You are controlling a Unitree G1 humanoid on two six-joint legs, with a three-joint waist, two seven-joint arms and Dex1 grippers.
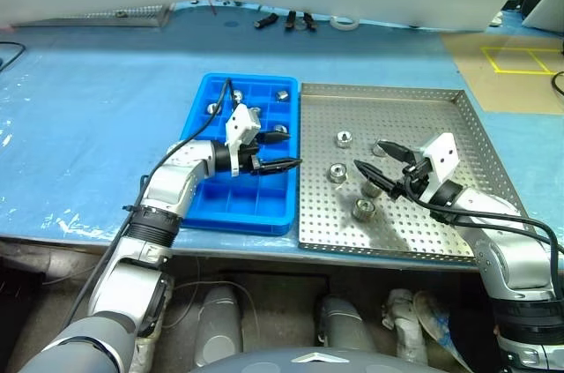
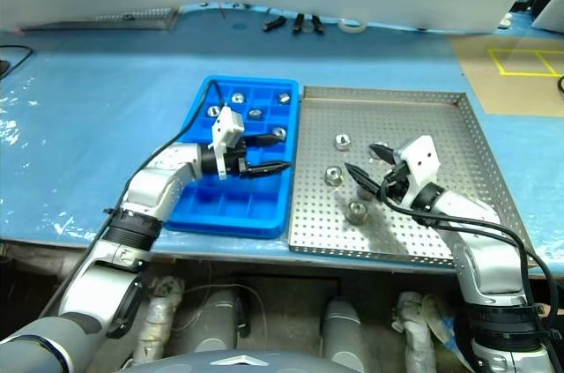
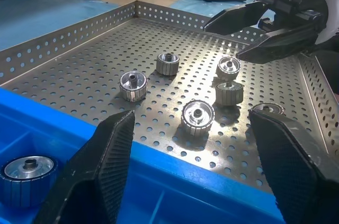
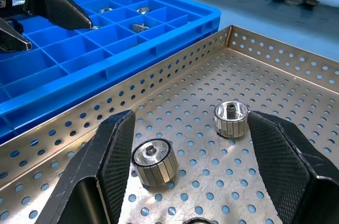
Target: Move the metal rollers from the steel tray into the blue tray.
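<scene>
L gripper [image 1: 284, 150] is hovering open & empty over the bright blue compartmented plastic tray [image 1: 204, 214], already holding several small shiny silver metal rollers [image 1: 282, 95], while R gripper [image 1: 373, 160] is hanging open w/ nothing gripped above more rollers lying on the big perforated steel tray [image 1: 441, 108] beside it.

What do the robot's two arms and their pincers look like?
Both arms are silver-grey metal with black ribbed joints. A black cable runs along each. Each wrist carries a white block. The left pincer and right pincer each have two black tapered fingers with finely textured inner pads.
</scene>
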